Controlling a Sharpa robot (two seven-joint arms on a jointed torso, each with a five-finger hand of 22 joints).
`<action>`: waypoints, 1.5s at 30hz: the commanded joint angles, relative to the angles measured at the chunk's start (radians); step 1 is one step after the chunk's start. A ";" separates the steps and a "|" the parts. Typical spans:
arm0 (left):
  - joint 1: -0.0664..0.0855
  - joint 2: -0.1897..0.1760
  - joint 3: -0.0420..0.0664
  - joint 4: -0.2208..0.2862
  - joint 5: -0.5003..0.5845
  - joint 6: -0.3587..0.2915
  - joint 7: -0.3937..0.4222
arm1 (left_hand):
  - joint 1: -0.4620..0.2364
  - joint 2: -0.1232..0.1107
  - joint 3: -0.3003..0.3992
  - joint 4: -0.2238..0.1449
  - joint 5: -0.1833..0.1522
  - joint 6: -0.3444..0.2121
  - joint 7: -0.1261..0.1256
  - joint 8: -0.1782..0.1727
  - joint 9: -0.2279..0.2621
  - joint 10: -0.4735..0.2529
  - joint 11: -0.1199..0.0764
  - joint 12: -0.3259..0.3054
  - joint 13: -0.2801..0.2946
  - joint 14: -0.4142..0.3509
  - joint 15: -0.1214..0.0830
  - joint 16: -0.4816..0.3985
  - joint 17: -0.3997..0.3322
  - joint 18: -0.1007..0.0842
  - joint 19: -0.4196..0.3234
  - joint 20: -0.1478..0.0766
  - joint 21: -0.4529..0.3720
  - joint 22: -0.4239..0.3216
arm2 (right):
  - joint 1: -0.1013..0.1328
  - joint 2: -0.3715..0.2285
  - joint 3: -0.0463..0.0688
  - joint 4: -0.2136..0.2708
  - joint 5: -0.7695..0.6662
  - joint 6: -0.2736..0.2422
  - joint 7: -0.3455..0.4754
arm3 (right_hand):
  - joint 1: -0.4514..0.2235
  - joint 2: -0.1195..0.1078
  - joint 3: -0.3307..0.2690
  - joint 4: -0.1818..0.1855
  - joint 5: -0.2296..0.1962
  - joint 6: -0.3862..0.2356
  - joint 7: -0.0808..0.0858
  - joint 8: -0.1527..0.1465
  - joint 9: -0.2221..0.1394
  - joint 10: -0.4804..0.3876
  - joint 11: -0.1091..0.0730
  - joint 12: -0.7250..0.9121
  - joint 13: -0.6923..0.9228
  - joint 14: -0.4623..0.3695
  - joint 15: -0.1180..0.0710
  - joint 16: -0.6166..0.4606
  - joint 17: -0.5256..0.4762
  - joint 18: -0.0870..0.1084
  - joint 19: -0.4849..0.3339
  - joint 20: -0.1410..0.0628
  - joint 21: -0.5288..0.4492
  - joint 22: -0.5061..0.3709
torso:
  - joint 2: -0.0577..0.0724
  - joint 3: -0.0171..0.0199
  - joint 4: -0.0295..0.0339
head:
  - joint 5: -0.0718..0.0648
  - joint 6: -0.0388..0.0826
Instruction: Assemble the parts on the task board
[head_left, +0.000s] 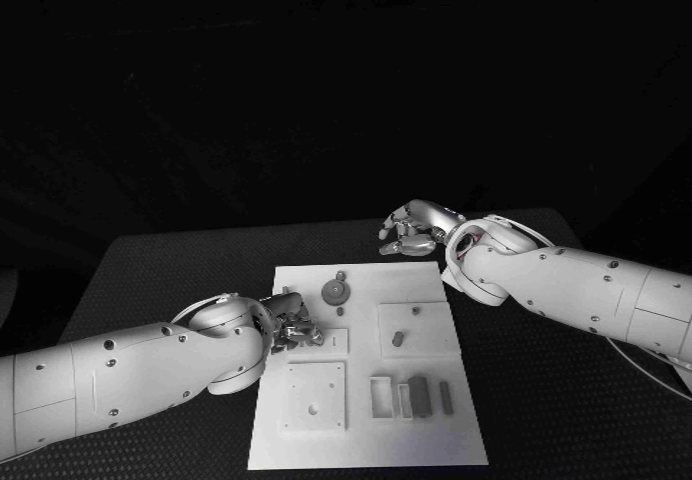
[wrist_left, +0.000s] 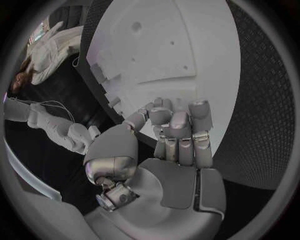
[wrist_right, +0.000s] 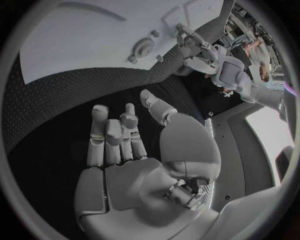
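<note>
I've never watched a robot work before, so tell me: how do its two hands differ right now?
The left hand is over the task board, at its left edge, fingers curled in; the right hand is off the board, above the black table past the board's far edge. In the wrist views, the left hand's fingers lie bunched, while the right hand's are looser with the thumb apart. Both are silver, on white arms.

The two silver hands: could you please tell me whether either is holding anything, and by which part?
The right hand holds nothing, its fingers loosely curled above the black table. The left hand is just above the white task board; whether it grips a part cannot be told.
</note>
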 joint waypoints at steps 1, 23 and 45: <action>-0.003 0.003 -0.003 0.001 0.014 0.043 -0.007 | -0.010 0.004 0.050 -0.006 0.004 0.161 -0.085 0.013 0.113 -0.011 -0.017 0.006 -0.002 -0.022 -0.022 0.005 -0.002 0.023 0.002 0.000 0.003 0.021 | 0.000 0.001 0.000 0.002 0.000 0.012 0.009 | -0.004 0.007 0.000 0.001 0.003 0.015 0.019 -0.005 0.001 -0.003 0.000 -0.006 -0.001 -0.006 -0.004 -0.003 0.000 0.014 -0.010 0.000 -0.007 0.013 | 0.000 0.0005 -0.0005 | 0.001 0.000; -0.003 0.018 -0.002 -0.013 0.027 0.074 -0.012 | -0.045 0.009 0.071 -0.010 0.058 0.171 -0.092 0.029 0.119 -0.016 -0.023 0.035 0.000 -0.024 -0.022 0.034 -0.017 0.024 0.007 0.001 0.021 0.022 | 0.000 0.000 0.000 0.003 0.000 0.013 0.009 | -0.002 0.008 0.001 0.000 0.003 0.015 0.019 -0.005 0.002 -0.003 0.000 -0.006 -0.001 -0.007 -0.004 -0.003 0.000 0.014 -0.010 0.000 -0.007 0.013 | 0.000 0.0019 -0.0014 | 0.002 -0.003; -0.003 0.034 -0.001 -0.031 0.060 0.084 -0.014 | -0.047 -0.013 0.065 0.008 -0.055 0.155 -0.086 0.026 0.117 -0.025 -0.018 0.037 -0.011 -0.038 -0.026 0.035 -0.041 0.027 -0.002 0.004 0.016 0.015 | 0.000 0.002 0.000 0.002 0.000 0.018 0.010 | -0.002 0.009 0.001 -0.001 0.003 0.016 0.019 -0.005 0.002 -0.004 0.000 -0.006 -0.001 -0.007 -0.004 -0.004 0.000 0.014 -0.011 0.000 -0.007 0.013 | 0.000 0.0009 -0.0006 | 0.000 -0.003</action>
